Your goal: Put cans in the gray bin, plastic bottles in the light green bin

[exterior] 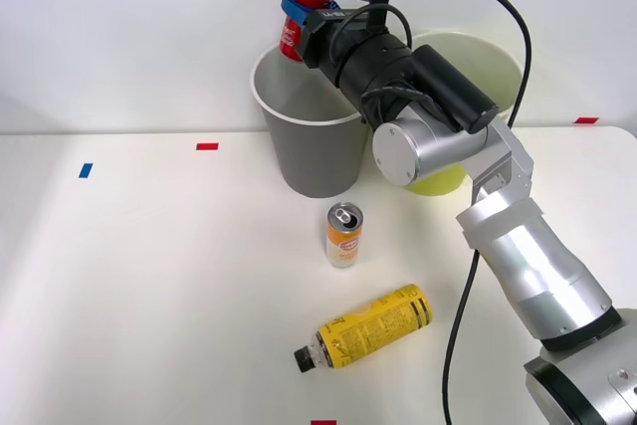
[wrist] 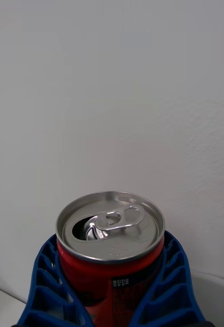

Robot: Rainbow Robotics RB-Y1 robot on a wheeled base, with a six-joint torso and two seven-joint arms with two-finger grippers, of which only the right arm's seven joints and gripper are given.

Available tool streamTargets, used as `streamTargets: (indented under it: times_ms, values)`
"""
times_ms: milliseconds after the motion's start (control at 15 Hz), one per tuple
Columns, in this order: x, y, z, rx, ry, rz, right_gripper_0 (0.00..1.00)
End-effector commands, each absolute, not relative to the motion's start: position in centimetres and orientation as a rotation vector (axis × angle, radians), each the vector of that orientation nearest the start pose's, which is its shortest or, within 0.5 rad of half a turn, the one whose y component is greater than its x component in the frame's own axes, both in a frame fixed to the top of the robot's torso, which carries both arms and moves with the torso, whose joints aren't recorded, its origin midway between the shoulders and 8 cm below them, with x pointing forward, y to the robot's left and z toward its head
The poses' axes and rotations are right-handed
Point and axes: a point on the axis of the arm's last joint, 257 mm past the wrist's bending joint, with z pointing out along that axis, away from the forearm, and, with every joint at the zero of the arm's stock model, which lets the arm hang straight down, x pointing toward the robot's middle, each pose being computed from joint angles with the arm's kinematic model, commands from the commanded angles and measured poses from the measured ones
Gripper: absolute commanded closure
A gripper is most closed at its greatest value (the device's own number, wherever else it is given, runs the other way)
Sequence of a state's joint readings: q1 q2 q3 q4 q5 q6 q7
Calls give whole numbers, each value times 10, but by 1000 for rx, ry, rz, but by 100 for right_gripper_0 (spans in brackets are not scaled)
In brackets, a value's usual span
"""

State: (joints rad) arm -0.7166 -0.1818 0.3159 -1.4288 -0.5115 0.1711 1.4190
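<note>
One red can (exterior: 302, 15) is pinched between the blue jaws of the right gripper (exterior: 299, 19) at top centre, above the gray bin (exterior: 311, 141); release into it is judged next.

A red can (exterior: 302, 19) at the upper middle of the frame has a glossy painted metal body and a brushed silver metal top (wrist: 110, 225) with a shiny pull tab. Ribbed blue plastic fingers (wrist: 45, 286) of the pincer (exterior: 299, 15) look matt. The arm (exterior: 448, 136) mixes matt black casing with smooth satin silver metal. The gray bin (exterior: 314, 141) at centre is dull, smooth plastic; the light green bin (exterior: 488, 62) to its right looks the same. The orange-and-white can (exterior: 343, 236) has a shiny metal top. The yellow bottle (exterior: 373, 327) at lower centre wears a glossy plastic wrap. The white surface (exterior: 149, 276) is smooth and matt.
</note>
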Motion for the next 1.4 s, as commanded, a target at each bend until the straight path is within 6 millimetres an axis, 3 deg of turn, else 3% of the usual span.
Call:
streamTargets:
  times_ms: [67,133,200,467,1000,1333,1400]
  values:
    - [623,26,25,-291,1330,625,47]
    - [622,26,24,-305,1322,614,5]
    - [620,27,22,-325,1321,605,0]
    - [608,16,30,-361,1291,590,0]
    - [536,-86,-12,-343,1287,472,0]
    - [486,-139,-28,-279,1307,418,0]
    - [474,-152,-39,-261,1329,403,0]
